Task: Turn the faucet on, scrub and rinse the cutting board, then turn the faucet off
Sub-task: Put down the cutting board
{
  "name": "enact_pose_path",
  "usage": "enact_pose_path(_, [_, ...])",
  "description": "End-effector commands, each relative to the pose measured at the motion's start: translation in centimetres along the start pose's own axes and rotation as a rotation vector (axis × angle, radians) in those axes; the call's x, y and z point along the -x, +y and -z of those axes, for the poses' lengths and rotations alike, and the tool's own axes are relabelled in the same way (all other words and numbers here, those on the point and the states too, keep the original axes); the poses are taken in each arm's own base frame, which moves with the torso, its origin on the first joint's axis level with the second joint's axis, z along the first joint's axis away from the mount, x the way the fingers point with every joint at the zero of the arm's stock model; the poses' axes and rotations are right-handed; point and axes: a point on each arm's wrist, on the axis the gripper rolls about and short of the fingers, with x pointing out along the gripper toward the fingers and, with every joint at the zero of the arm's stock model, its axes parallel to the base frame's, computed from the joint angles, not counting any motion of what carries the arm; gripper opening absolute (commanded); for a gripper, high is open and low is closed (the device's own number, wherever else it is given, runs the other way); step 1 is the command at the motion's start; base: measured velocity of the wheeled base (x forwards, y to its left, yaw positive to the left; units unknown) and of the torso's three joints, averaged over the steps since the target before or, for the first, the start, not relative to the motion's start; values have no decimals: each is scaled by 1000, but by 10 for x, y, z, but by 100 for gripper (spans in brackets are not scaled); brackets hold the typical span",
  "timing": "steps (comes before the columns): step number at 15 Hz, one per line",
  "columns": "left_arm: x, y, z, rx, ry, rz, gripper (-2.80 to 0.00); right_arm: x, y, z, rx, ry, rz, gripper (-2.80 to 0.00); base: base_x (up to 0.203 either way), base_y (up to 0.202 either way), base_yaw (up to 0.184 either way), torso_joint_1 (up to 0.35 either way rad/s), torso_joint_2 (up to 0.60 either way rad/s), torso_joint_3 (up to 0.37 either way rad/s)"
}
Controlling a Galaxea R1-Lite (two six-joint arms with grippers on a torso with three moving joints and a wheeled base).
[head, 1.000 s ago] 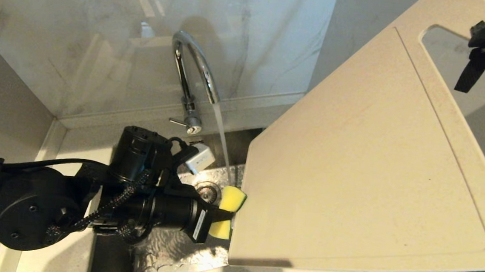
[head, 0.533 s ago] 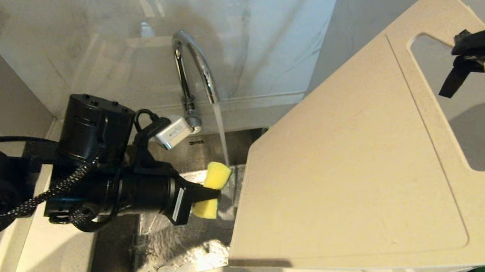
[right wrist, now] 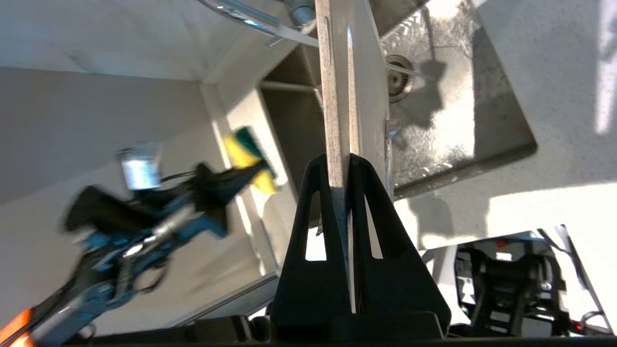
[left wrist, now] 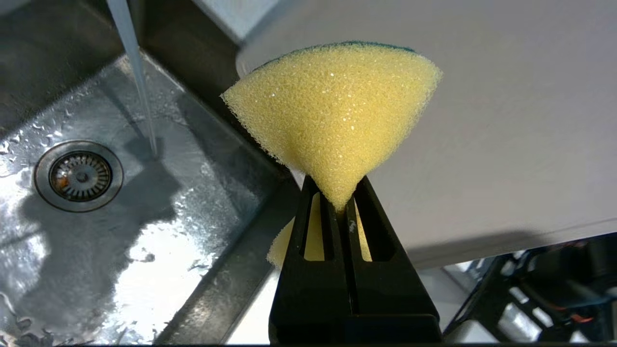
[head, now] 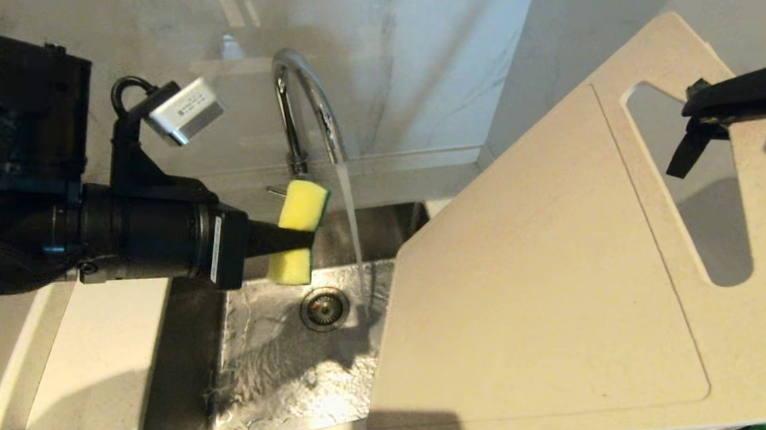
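Overhead, at the kitchen sink, largest to smallest:
Cutting board: the beige cutting board (head: 553,281) fills the right half of the head view, held tilted above the right side of the sink, its slot handle at the far right end and its lower left corner near the falling water.
Wall: pale marbled tiles (head: 165,58) stand behind the tap on the far side.
Sink: the steel sink (head: 278,369) lies below, wet and glinting, its drain (head: 324,309) just left of the board's edge.
Surface: a light stone surface (head: 96,357) runs along the sink's left side and along its near edge.
Left arm: the black left arm (head: 51,232) reaches in level from the left, above the surface and the sink's left rim.
Right gripper: the right gripper (right wrist: 348,166) enters from the upper right, its fingers (right wrist: 318,193) clamped on the board's thin edge at the slot handle.
Faucet: the chrome faucet (head: 302,115) arches at the far side of the sink, and a stream of water (head: 352,226) runs from its spout into the basin.
Left gripper: the left gripper (left wrist: 343,205) has its fingers (left wrist: 308,226) pinched tight on the sponge's middle.
Sponge: the yellow-and-green sponge (head: 297,232) is squeezed at the waist, in the air left of the water stream, in front of the faucet's base and apart from the board.
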Motion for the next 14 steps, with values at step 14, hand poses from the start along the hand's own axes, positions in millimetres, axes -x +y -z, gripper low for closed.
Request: enact_pose_path(14, [18,2,-28,16,-99,-16,-280,-49,-27,23,-4,176,232,-280,0,0,0,0,0,0])
